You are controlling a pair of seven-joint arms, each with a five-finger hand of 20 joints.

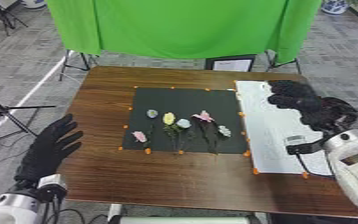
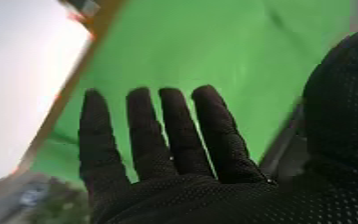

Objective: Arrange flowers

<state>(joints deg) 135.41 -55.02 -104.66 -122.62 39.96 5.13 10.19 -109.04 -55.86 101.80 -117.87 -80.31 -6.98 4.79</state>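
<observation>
Flowers (image 1: pixel 168 118) pink, yellow, whitish, pale blue; leaves (image 1: pixel 173 131) green.

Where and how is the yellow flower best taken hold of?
The yellow flower is probably best pinched from above, by the thin stem below its leaves: it lies flat on the black mat, bloom pointing away from the robot, and the pale blue flower crowds its right side.

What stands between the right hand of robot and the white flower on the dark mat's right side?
Nothing visible stands between the right hand and the white flower; the white sheet and dark mat lie flat there.
</observation>
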